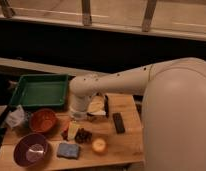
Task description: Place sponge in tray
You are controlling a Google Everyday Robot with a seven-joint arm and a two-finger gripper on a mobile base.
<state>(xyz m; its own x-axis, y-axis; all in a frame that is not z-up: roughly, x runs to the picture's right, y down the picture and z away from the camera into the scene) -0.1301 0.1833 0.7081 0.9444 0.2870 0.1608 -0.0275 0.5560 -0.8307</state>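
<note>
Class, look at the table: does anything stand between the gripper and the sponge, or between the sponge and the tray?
Yes. The gripper hangs over mid-table; a dark fruit cluster lies between it and the sponge. The orange bowl sits between sponge and tray.
</note>
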